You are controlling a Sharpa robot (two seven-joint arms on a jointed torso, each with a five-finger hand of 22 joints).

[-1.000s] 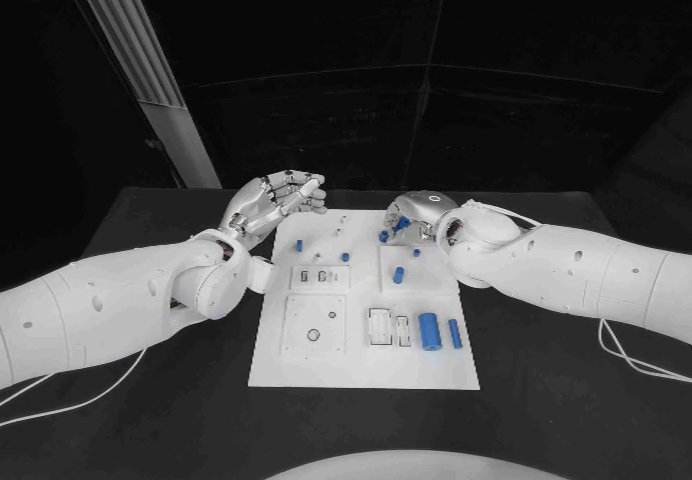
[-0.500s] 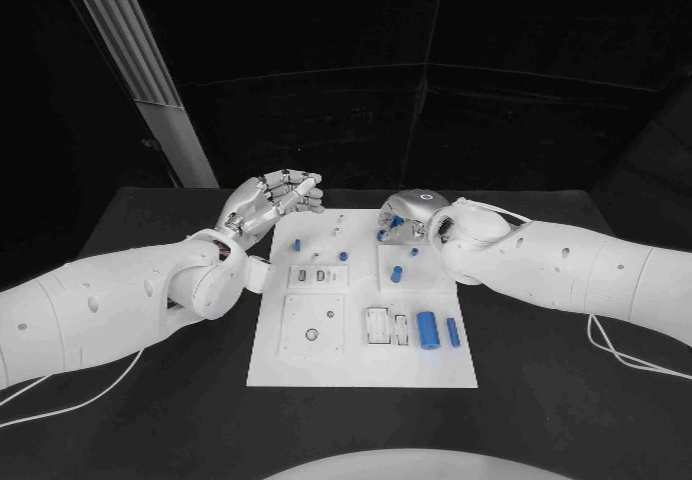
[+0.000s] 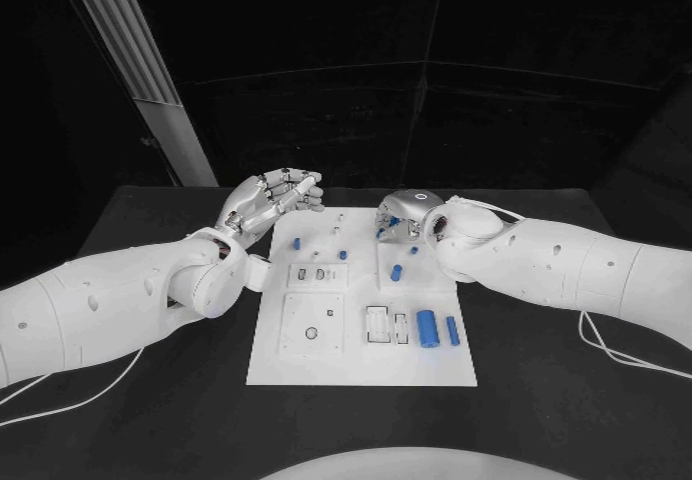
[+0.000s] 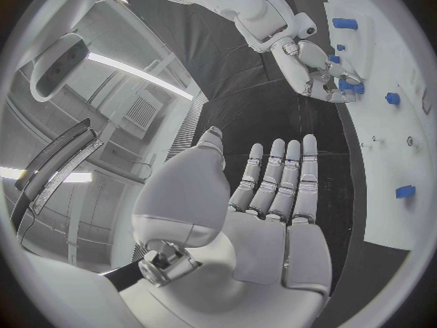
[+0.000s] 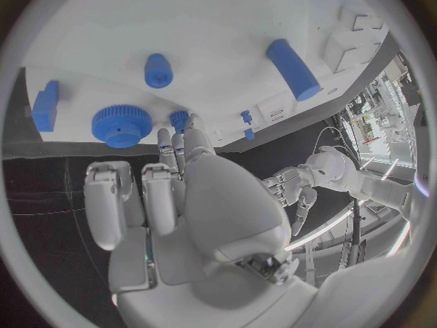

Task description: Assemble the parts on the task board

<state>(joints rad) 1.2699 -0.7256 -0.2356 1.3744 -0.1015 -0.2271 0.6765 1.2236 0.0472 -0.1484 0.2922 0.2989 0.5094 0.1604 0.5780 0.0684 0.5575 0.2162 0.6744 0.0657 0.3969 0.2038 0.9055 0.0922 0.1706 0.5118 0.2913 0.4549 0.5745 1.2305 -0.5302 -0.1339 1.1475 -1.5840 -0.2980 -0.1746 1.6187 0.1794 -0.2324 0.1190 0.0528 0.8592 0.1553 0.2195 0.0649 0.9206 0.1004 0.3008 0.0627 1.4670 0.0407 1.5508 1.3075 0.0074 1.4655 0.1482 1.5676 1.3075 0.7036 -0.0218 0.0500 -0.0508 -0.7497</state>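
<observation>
While the white task board [image 3: 361,365] is lying flat in the middle of the black table [image 3: 130,410], the two hands are staying at its far end. The left hand [image 3: 271,203] is hovering above the far left corner of the board, palm turned sideways; its fingers [image 4: 273,178] are lying straight and side by side, and it is grasping nothing. The right hand [image 3: 408,215] is reaching down over the far right corner. In the right wrist view its fingers [image 5: 186,142] are pointing toward a blue gear [image 5: 120,126] and a small blue peg [image 5: 179,119] on the board, but it is not possible to tell if they are pinching something or are only near it.

On the board, a large blue cylinder [image 3: 427,327] and a thinner blue cylinder [image 3: 453,332] are lying side by side near the right edge, just beside a rectangular recess [image 3: 379,325] holding pale pieces. A square plate [image 3: 313,325] with a small ring is sitting on the left side. Smaller blue parts [image 3: 299,243] are standing further back, between the two hands.
</observation>
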